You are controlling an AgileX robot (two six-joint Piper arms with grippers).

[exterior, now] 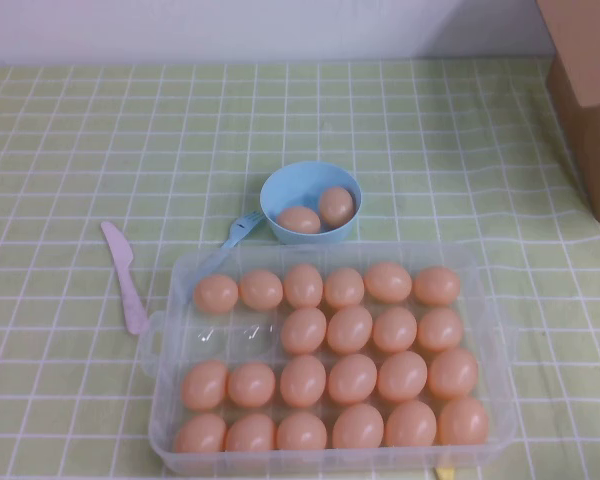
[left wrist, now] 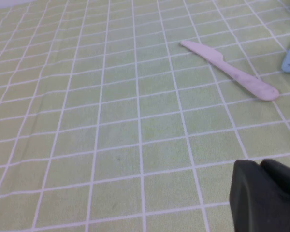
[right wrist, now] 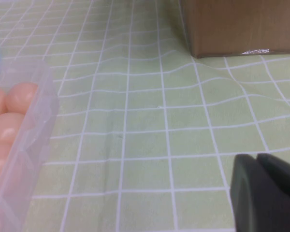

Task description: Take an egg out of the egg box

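Eggs filled most of the egg box (exterior: 495,300) you had at the lower centre of the high view: 22 of its cups held peach-orange ones, and two cups on the left of the second row sat bare. No egg was singled out; one such egg (exterior: 303,331) lay just right of those bare cups. Neither arm showed in that view. Your left gripper (left wrist: 266,195) appeared only as a dark shape at the lower right of its wrist view, over bare checked cloth (exterior: 70,140), and I could not tell how it was set. Your right gripper (right wrist: 267,192) showed the same way, beside the box's right wall, likewise undecidable. Left of the box lay a pink plastic knife (exterior: 125,276). Beyond the box's far edge stood a light-blue bowl (exterior: 311,190) with two eggs inside, a blue fork (exterior: 242,228) just left of it. At the upper right stood a brown cardboard box (exterior: 587,90).
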